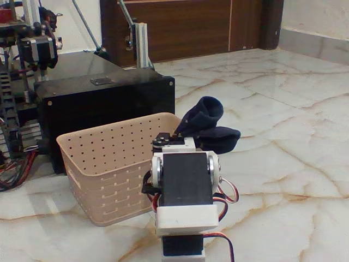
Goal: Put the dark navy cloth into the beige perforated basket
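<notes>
dark navy cloth [210, 128] | bunched beside beige perforated basket [114, 164] | soft, light (likely droops) | pinch a raised fold | fingers hidden behind arm [184, 191], state unclear

A glossy cream marble floor [283, 109] with thin brown veins carries everything in the fixed view. Directly on it stands the rectangular beige plastic basket [109, 164] with rows of small round holes and a woven-look lower band. Behind the basket and touching or nearly touching its back wall sits a black box-shaped cabinet [103, 98]. Just right of the basket's far corner a crumpled dark navy cloth [210, 128] is bunched up at the arm's gripper, whose fingers are hidden, so whether they hold it is unclear. The white-and-black arm base [184, 213] stands at the basket's front right corner.
</notes>
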`<control>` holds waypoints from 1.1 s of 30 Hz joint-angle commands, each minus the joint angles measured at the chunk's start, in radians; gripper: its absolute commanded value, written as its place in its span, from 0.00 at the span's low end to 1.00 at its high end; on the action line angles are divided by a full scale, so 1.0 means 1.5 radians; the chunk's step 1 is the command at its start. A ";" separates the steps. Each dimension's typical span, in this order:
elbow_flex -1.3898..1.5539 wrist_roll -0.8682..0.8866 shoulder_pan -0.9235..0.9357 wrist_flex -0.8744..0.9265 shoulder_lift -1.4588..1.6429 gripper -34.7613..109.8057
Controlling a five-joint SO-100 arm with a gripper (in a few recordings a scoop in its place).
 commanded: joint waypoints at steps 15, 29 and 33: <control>-0.011 0.021 0.020 -0.012 0.013 0.24; -0.432 0.105 -0.037 0.258 -0.080 0.24; -0.645 0.146 -0.070 0.349 -0.216 0.24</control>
